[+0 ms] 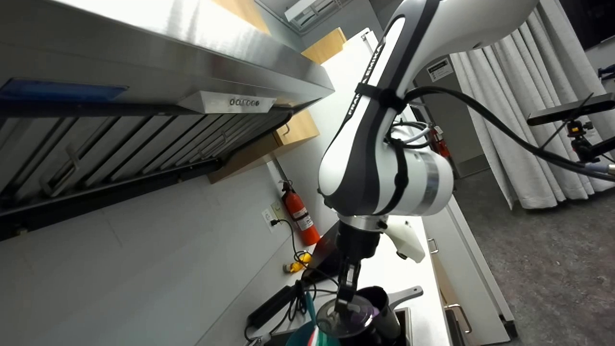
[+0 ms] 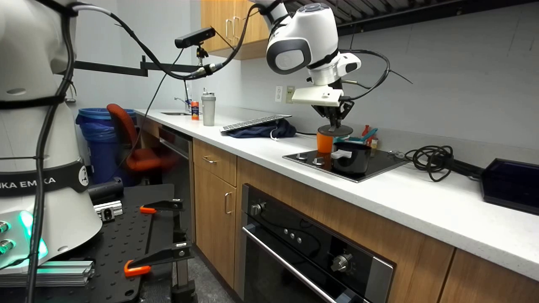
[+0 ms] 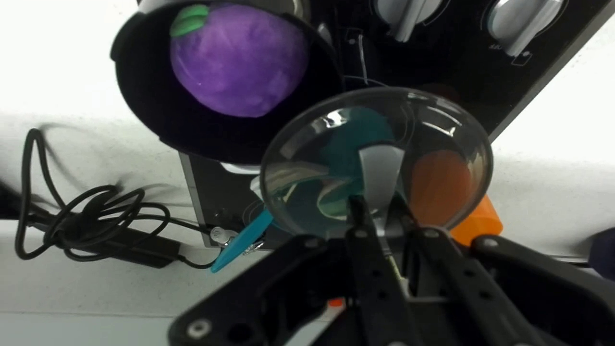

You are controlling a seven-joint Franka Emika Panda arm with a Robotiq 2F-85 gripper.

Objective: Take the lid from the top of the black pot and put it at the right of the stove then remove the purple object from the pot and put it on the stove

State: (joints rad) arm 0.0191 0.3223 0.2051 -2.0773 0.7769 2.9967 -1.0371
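Note:
My gripper (image 3: pixel 377 206) is shut on the upright handle of the lid (image 3: pixel 382 166), a round glassy grey disc with a dark rim. In an exterior view the gripper (image 2: pixel 334 123) holds the lid (image 2: pixel 335 131) level in the air, above the orange cup and beside the black pot (image 2: pixel 356 162). In the wrist view the pot (image 3: pixel 230 139) is uncovered at the upper left. The purple object (image 3: pixel 240 62), a rounded ball with a green patch, sits inside it. Both stand on the black glass stove (image 3: pixel 365 62). The pot hides the purple object in that exterior view.
An orange cup (image 3: pixel 480 221) and a teal vessel (image 1: pixel 302 334) with a teal utensil (image 3: pixel 245 240) stand below and beside the lid. Coiled cables (image 2: pixel 433 160) and a dark box (image 2: pixel 511 181) lie on the counter. A range hood (image 1: pixel 216 72) hangs overhead.

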